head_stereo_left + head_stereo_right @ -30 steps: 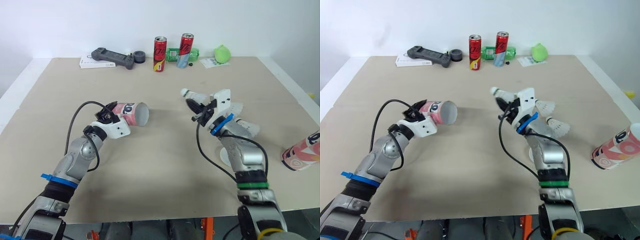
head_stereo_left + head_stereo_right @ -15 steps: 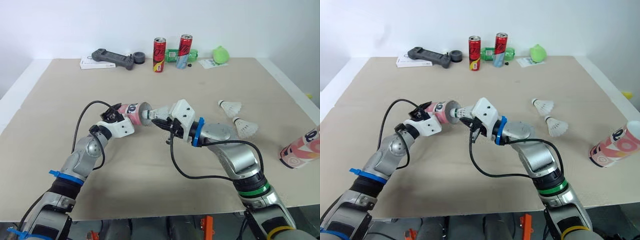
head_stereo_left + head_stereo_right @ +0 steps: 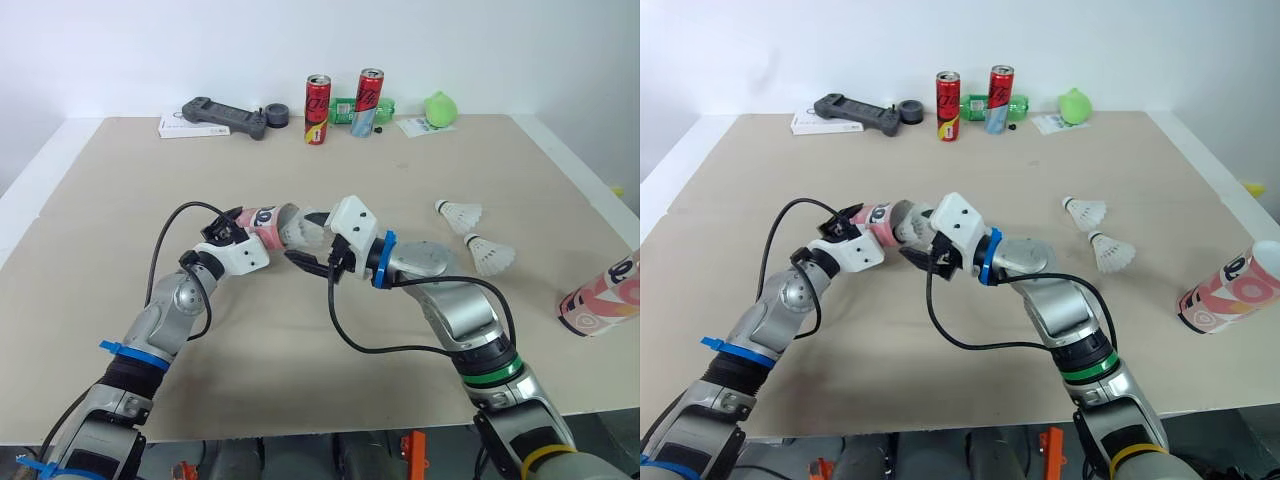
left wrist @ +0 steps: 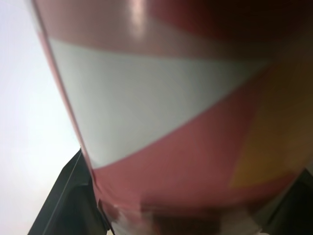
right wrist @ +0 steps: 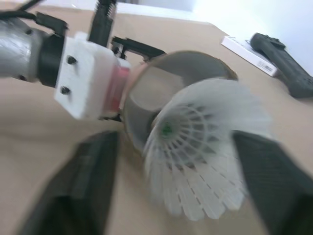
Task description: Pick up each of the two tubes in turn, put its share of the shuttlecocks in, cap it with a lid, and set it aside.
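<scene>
Pink-and-white cardboard tube [image 3: 262, 221] clamped level in left fingers [image 4: 63, 205]. White feathered shuttlecock [image 5: 203, 147] lodged at tube mouth, between right fingers [image 5: 88, 181] spread apart, gripping nothing.

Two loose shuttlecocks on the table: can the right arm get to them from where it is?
Probably yes. The far shuttlecock and the near shuttlecock lie apart on bare table on the robot's right, nothing over them, and the right gripper is open at the mouth of the tube.
</scene>
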